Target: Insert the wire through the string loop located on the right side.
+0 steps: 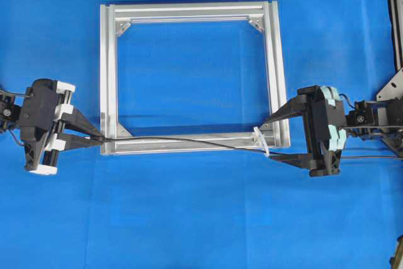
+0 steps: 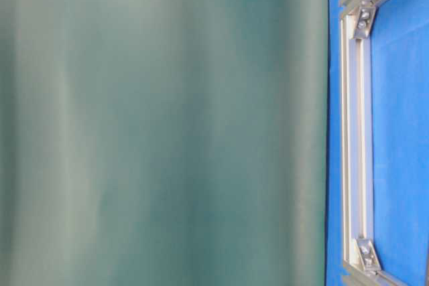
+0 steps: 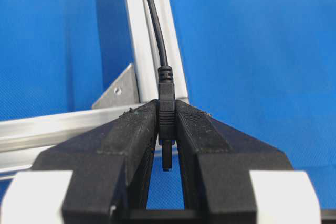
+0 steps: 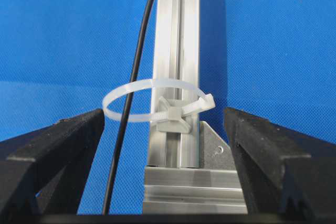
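On my overhead feed the left gripper [image 1: 101,138] sits at the frame's [image 1: 107,61] near-left corner, its jaws pressed together on the plug end of the wire [image 1: 189,140]. My left wrist camera confirms it: the fingers [image 3: 131,129] pinch the plug body of the wire [image 3: 166,109] between them, the ribbed strain relief standing just beyond the fingertips and the metal tip poking back into the gap behind the pads. From there the cable runs away from the gripper along the frame's [image 3: 137,40] silver bar.

The right gripper [image 1: 272,137] stands wide open and holds nothing. Between its spread fingers [image 4: 58,140], just ahead of the tips, I see the string loop [image 4: 152,85], a whitish translucent ring fastened to a small mount on the frame's [image 4: 178,35] bar and standing out to the left of it. The wire [image 4: 137,56] drops down through that ring, entering from beyond and coming out toward the gripper, closer to its left finger. Overhead, the string loop [image 1: 262,140] sits near the frame's near-right corner, just in front of the right gripper.

I can read no writing or label anywhere. The table-level view gives me one side of the frame [image 2: 354,138] on the blue cloth [image 2: 402,132] with a green curtain [image 2: 161,125] behind.
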Controlling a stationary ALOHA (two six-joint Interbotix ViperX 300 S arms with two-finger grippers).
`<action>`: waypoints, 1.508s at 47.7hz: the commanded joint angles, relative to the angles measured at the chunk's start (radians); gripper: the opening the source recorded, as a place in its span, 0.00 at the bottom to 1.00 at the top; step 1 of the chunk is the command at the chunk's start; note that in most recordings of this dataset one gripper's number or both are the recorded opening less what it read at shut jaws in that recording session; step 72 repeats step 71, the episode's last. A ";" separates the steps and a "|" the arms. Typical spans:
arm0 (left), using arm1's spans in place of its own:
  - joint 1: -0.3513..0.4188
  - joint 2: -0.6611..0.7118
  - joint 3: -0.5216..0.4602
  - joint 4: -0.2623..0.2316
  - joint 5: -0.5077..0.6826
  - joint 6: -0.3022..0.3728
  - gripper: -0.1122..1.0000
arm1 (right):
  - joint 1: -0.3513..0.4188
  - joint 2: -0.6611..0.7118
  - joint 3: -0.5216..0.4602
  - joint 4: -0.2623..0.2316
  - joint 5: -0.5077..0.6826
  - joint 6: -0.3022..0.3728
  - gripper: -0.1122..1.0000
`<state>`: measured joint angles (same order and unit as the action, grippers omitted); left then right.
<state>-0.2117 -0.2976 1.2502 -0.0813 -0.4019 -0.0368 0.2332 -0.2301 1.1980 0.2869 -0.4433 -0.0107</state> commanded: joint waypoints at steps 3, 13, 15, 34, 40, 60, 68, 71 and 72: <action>-0.005 -0.006 -0.015 0.000 0.009 0.000 0.18 | -0.002 -0.012 -0.020 0.000 -0.002 0.000 0.81; -0.005 -0.012 -0.009 -0.002 0.034 -0.005 0.18 | -0.002 -0.012 -0.029 0.002 0.021 0.000 0.81; -0.005 -0.012 -0.009 0.000 0.035 -0.011 0.18 | -0.003 -0.012 -0.031 0.000 0.025 0.000 0.81; -0.005 -0.014 -0.006 0.000 0.048 -0.101 0.90 | -0.002 -0.012 -0.031 0.002 0.026 0.000 0.81; -0.002 -0.015 -0.006 0.000 0.048 -0.103 0.90 | -0.002 -0.014 -0.032 0.002 0.028 0.000 0.81; 0.000 -0.126 -0.043 0.002 0.104 -0.098 0.90 | -0.002 -0.183 -0.071 -0.002 0.164 -0.008 0.81; -0.002 -0.206 -0.061 0.002 0.169 -0.097 0.90 | -0.011 -0.262 -0.080 -0.002 0.222 -0.009 0.81; 0.002 -0.233 -0.066 0.003 0.190 -0.097 0.89 | -0.018 -0.282 -0.080 -0.002 0.238 -0.014 0.81; 0.002 -0.233 -0.066 0.003 0.190 -0.097 0.89 | -0.018 -0.282 -0.080 -0.002 0.238 -0.014 0.81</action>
